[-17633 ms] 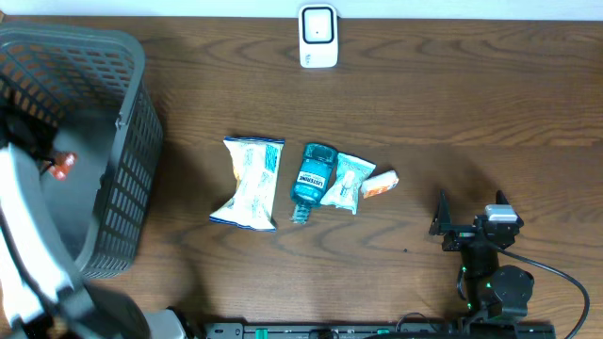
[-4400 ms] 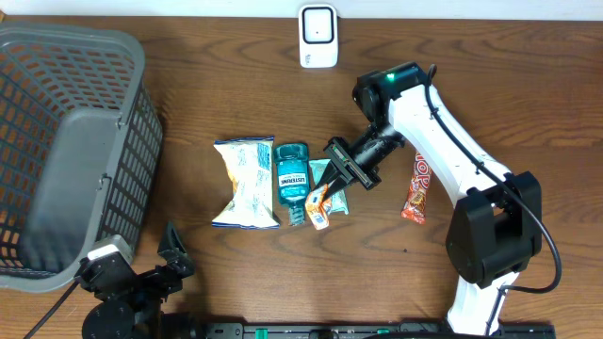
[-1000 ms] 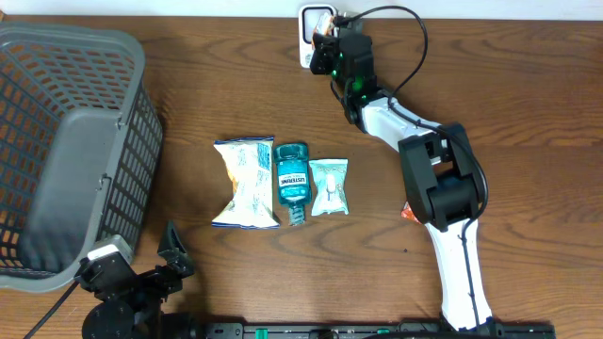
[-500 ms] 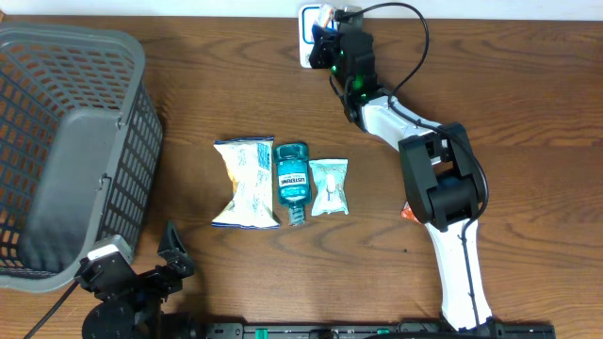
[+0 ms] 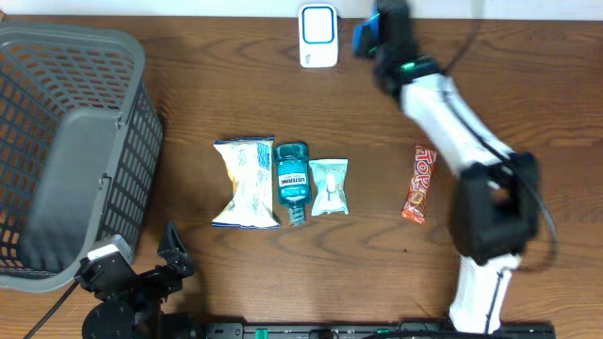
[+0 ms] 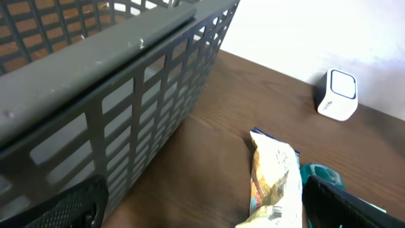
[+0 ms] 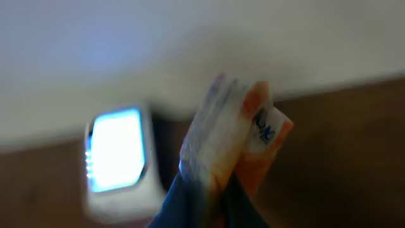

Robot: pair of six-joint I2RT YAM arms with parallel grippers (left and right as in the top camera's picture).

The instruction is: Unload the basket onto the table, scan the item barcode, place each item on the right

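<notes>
Packet (image 7: 231, 136) pinched in right tool (image 7: 205, 193) beside scanner (image 5: 318, 36), well apart from basket (image 5: 141, 151).

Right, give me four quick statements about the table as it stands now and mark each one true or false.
1. The right gripper is shut on a small orange-and-white packet. True.
2. The scanner lies inside the basket. False: it stands on the table at the far edge, outside the basket.
3. The mouthwash bottle lies between the snack bag and the teal packet. True.
4. The left gripper holds the candy bar. False: it is open and empty, and the bar lies on the table.
</notes>
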